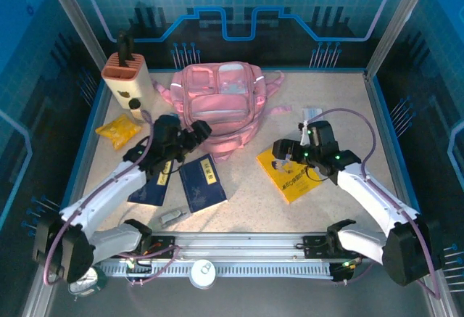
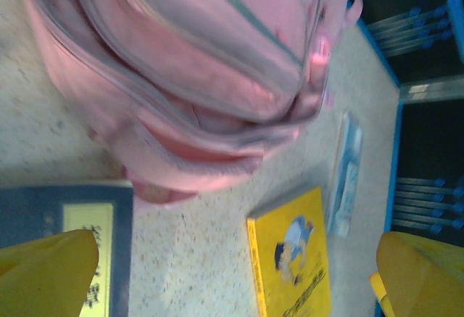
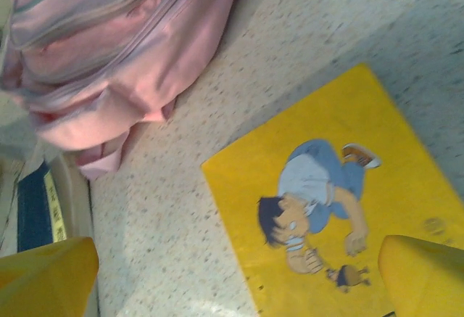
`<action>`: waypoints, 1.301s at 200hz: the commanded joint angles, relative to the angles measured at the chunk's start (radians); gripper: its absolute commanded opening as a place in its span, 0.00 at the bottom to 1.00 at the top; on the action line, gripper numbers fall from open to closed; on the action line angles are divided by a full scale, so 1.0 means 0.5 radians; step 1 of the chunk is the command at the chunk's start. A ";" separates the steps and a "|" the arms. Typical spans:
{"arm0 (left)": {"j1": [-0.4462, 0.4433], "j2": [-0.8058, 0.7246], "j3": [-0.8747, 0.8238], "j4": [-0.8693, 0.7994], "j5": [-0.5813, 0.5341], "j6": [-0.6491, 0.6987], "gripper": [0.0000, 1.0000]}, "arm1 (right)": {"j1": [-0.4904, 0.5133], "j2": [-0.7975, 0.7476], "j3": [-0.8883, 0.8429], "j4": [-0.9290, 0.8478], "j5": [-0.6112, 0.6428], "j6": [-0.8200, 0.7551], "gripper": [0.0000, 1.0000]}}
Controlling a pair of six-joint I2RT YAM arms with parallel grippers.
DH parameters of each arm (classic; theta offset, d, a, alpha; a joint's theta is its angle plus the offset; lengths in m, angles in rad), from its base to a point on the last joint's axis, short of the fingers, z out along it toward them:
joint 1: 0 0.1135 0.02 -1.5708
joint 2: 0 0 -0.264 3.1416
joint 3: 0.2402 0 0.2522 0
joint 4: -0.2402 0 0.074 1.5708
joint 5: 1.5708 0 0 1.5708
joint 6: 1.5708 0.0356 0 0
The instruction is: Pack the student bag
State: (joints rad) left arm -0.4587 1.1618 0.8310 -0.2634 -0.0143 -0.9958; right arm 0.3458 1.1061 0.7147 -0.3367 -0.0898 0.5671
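The bag (image 1: pixel 217 106) lies on the table (image 1: pixel 246 212) at the upper middle of the top view, front pockets up. The left fingers (image 2: pixel 45 273) stand wide and empty, just beside the bag's lower left edge. The right fingers (image 3: pixel 424 277) are also wide and empty, over a yellow book (image 3: pixel 326 208) at centre right. A blue book (image 1: pixel 203 183) lies just below the bag.
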 commanded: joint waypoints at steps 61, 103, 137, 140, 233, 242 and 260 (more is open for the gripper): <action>-0.425 0.966 0.908 -0.254 -0.211 0.279 0.99 | -0.070 0.037 0.106 -0.157 0.077 0.101 1.00; -0.452 1.573 1.559 -0.565 -0.223 0.605 0.95 | -0.217 0.012 0.155 -0.204 0.081 0.046 1.00; -0.456 1.888 1.903 -0.658 -0.370 0.874 0.89 | -0.304 -0.048 0.157 -0.230 0.062 0.009 1.00; -0.455 1.917 1.938 -0.671 -0.385 0.894 0.88 | -0.307 -0.053 0.154 -0.226 0.060 0.006 1.00; -0.518 2.536 2.527 -0.706 -0.649 1.521 0.58 | -0.363 -0.047 0.230 -0.226 0.026 -0.114 1.00; -0.527 2.553 2.521 -0.671 -0.657 1.621 0.45 | -0.364 -0.049 0.229 -0.220 0.026 -0.120 1.00; -0.553 2.565 2.500 -0.640 -0.731 1.801 0.20 | -0.364 -0.044 0.234 -0.219 0.028 -0.130 1.00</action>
State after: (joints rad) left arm -0.7082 2.4199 2.0583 -0.5968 -0.3386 -0.2573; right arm 0.1757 1.0866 0.8043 -0.4339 -0.0639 0.5301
